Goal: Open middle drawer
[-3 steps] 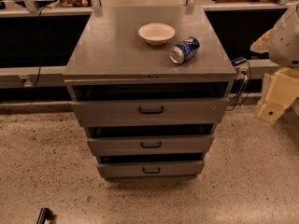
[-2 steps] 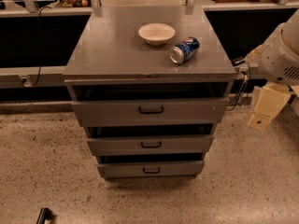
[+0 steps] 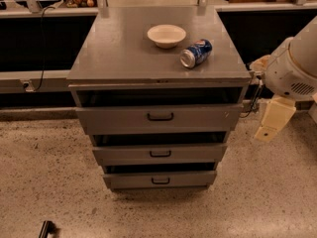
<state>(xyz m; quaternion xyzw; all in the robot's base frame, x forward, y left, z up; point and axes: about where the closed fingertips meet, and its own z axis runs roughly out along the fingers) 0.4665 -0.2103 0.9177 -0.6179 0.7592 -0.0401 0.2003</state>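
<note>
1. The tool point(image 3: 271, 123) hung at 3 o'clock of the cabinet point(image 3: 124, 48), lower and nearer to it than before; it was spread wide.
2. The middle drawer point(image 3: 159, 153) sat unmoved at 6 o'clock of the top drawer point(image 3: 114, 119).

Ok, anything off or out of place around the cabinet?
One thing: the blue can lies on its side on the cabinet top, right of the bowl, so it could roll. The middle drawer front sits straight. The hand hangs beside the cabinet's right side, clear of the drawers.
</note>
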